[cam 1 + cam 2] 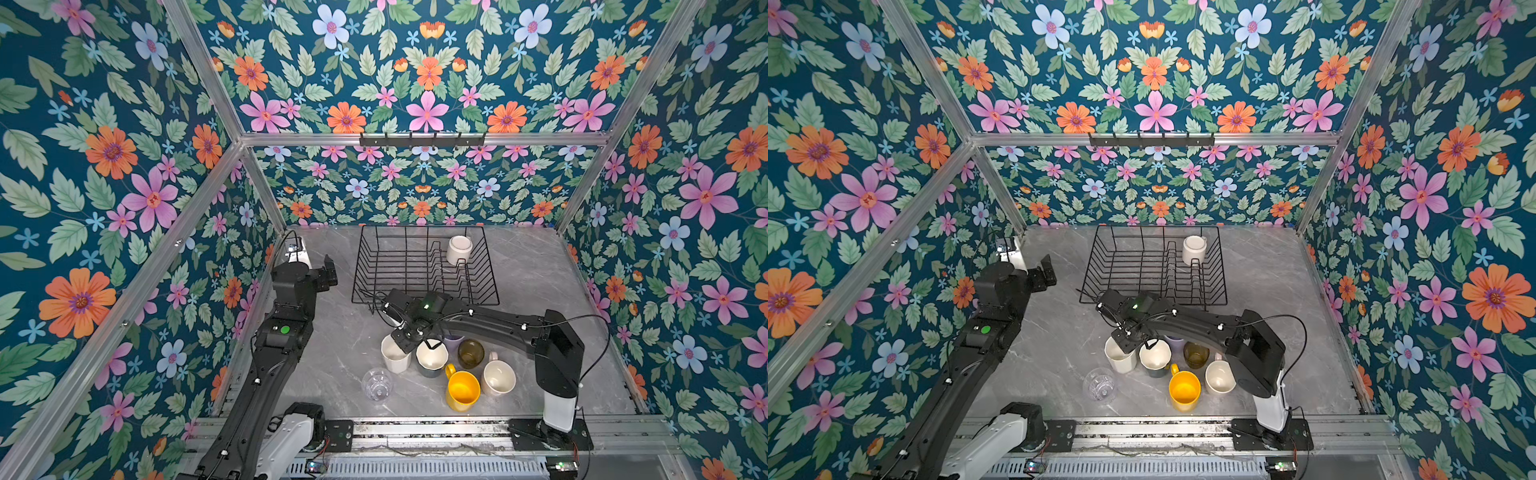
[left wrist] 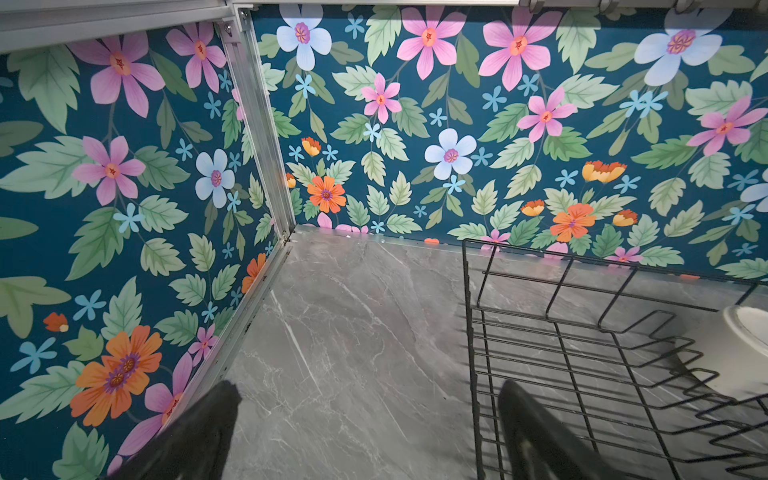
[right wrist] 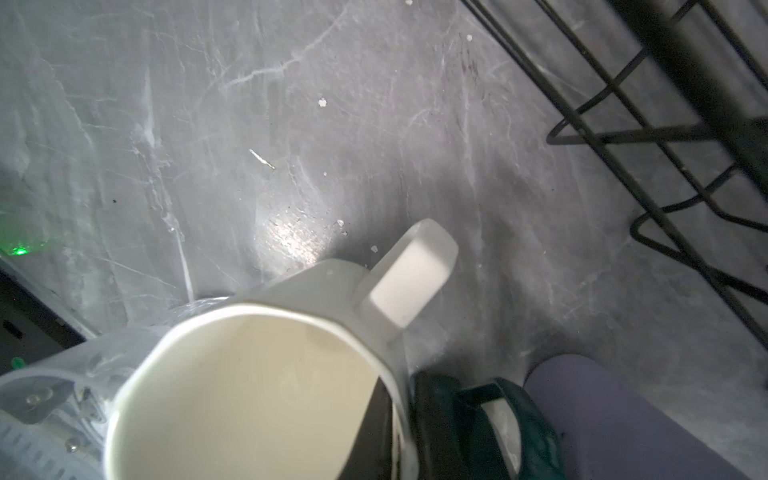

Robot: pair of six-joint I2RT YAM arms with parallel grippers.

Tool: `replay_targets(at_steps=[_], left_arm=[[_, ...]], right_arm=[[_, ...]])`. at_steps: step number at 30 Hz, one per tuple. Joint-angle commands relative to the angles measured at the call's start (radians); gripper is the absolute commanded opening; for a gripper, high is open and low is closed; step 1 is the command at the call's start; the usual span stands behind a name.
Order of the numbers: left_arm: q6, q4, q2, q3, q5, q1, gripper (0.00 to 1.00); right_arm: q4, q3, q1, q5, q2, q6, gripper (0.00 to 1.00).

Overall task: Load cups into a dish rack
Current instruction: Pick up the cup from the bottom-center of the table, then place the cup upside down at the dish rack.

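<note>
My right gripper [image 1: 405, 338] [image 3: 401, 419] is shut on the rim wall of a white mug [image 1: 394, 353] [image 3: 249, 395], one finger inside and one outside. The mug stands on the table at the left of a cluster of cups. Beside it are a dark green mug [image 1: 432, 357] [image 3: 490, 428], a lilac tumbler [image 1: 453, 341] [image 3: 615, 415], an olive-brown glass [image 1: 471, 353], a yellow mug [image 1: 462, 390], a pale pink mug [image 1: 498, 377] and a clear glass [image 1: 377, 384]. The black wire dish rack [image 1: 360, 270] [image 2: 473, 332] holds one upturned white cup [image 1: 459, 249]. My left gripper [image 1: 330, 270] [image 2: 370, 436] hangs open left of the rack.
The grey marble table [image 1: 324, 332] is walled in by floral panels on three sides. A metal rail [image 1: 415, 428] runs along the front edge with both arm bases on it. The rack's front wires [image 3: 623, 83] lie close behind the held mug.
</note>
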Motion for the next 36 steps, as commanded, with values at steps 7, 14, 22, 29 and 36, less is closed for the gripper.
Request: replay_targets(at_steps=[7, 14, 22, 29, 36], left_arm=[[0.0, 0.039, -0.003, -0.004, -0.012, 0.002, 0.98], [-0.012, 0.044, -0.003, -0.003, -0.024, 0.003, 0.99], [-0.049, 0.061, -0.009, 0.004, -0.06, 0.01, 0.99], [-0.105, 0.066, -0.001, 0.033, 0.005, 0.02, 0.99], [-0.128, 0.085, 0.033, 0.092, 0.321, 0.026, 0.98]], right_arm=[[0.004, 0.009, -0.001, 0.023, -0.023, -0.005, 0.0], [-0.003, 0.025, -0.001, 0.028, -0.084, -0.02, 0.0], [-0.019, 0.033, -0.018, 0.016, -0.195, -0.05, 0.0], [0.078, -0.042, -0.11, -0.12, -0.386, -0.013, 0.0], [0.258, -0.191, -0.307, -0.261, -0.565, 0.062, 0.0]])
